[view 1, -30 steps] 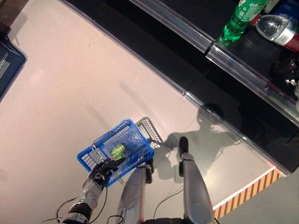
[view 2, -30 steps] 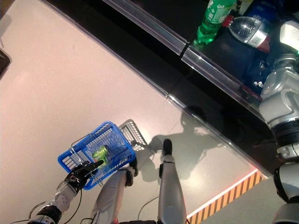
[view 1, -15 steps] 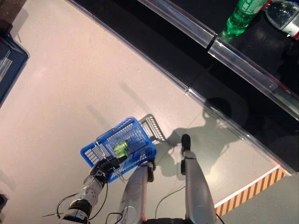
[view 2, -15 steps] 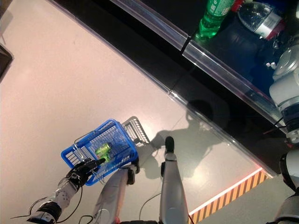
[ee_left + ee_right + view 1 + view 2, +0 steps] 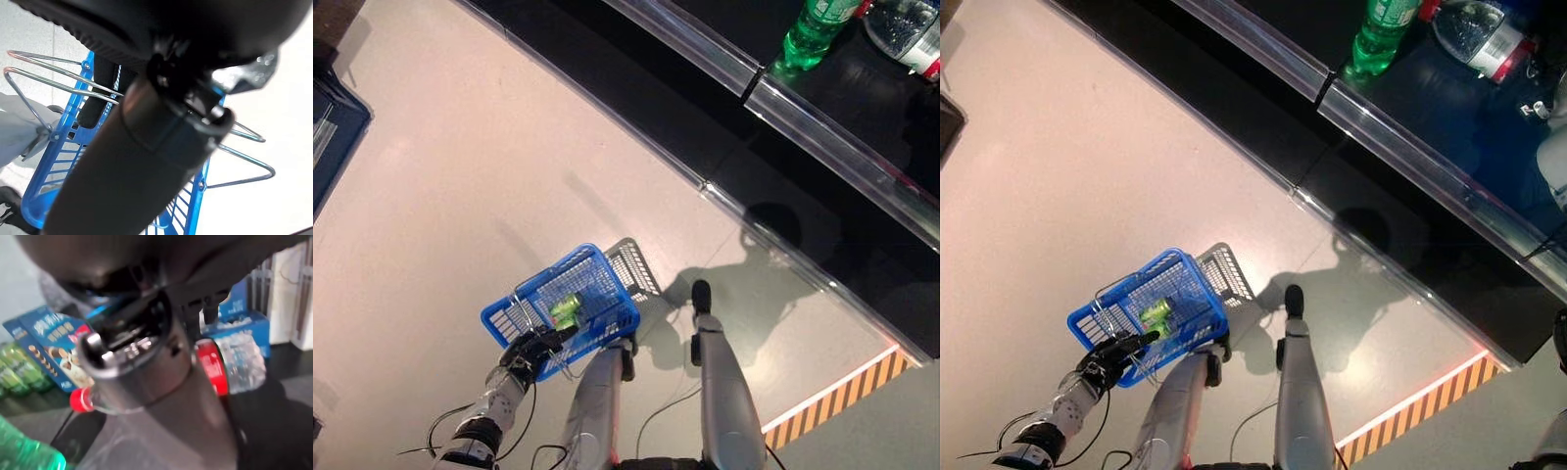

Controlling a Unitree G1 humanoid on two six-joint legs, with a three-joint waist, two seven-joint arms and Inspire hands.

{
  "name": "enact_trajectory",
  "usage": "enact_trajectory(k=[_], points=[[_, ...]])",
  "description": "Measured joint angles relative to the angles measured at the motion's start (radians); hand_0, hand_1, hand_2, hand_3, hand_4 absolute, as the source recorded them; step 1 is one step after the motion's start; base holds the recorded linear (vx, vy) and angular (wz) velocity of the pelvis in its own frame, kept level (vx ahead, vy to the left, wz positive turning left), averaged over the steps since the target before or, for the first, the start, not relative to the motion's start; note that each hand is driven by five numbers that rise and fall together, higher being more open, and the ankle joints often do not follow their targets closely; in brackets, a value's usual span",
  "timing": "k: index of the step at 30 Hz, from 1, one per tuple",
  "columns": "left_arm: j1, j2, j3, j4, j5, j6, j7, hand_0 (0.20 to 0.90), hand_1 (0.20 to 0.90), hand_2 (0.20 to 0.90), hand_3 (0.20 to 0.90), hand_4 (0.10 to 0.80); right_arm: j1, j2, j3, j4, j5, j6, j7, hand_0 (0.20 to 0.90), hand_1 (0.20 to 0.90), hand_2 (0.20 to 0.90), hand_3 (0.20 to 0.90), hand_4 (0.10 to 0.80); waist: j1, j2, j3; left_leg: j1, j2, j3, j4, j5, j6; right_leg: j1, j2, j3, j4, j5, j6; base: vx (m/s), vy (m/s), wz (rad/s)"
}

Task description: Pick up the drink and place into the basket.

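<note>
- Left hand [image 5: 530, 350] reaches forward from a bent silver-grey arm, low on the robot's left, dark fingers curled closed.
- Right hand [image 5: 146, 367] shows only close up, its fingers unclear.

Dark shelf [image 5: 1449, 117] with green bottle [image 5: 1375, 39], toppled clear bottle [image 5: 1474, 34].

Right arm partly visible at right edge of right eye view; clear bottle [image 5: 1474, 34] now unobstructed at upper right.
</note>
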Motion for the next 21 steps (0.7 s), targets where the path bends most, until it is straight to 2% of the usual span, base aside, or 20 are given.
enact_trajectory(k=[8, 13, 21], points=[[0.0, 0.0, 0.001, -0.005, 0.0, 0.001, -0.022, 0.3, 0.3, 0.3, 0.2, 0.1, -0.043, -0.003, -0.005, 0.094, 0.009, -0.008, 0.026, 0.3, 0.3, 0.3, 0.2, 0.1, 0.04, -0.002, -0.001, 0.0, -0.002, -0.021, -0.002, 0.009, -0.006, 0.003, 0.002, -0.007, 0.001, 0.002, -0.011, -0.013, -0.006, 0.03], [0.0, 0.0, 0.004, -0.01, 0.0, 0.001, -0.022, 0.3, 0.3, 0.3, 0.2, 0.1, 0.032, -0.002, -0.004, 0.111, 0.045, -0.009, 0.081, 0.3, 0.3, 0.3, 0.2, 0.1, 0.043, -0.002, -0.001, -0.002, -0.003, -0.03, -0.003, 0.01, -0.007, 0.005, -0.002, -0.02, 0.002, 0.004, -0.008, -0.013, 0.011, 0.04], [0.0, 0.0, 0.005, -0.011, 0.0, 0.001, -0.022, 0.3, 0.3, 0.3, 0.2, 0.1, 0.077, -0.002, -0.036, 0.127, 0.045, -0.014, 0.076, 0.3, 0.3, 0.3, 0.2, 0.1, 0.044, -0.002, -0.001, -0.004, -0.005, -0.041, -0.003, 0.01, -0.007, 0.006, -0.002, -0.027, 0.004, 0.002, -0.009, -0.004, 0.007, 0.02]])
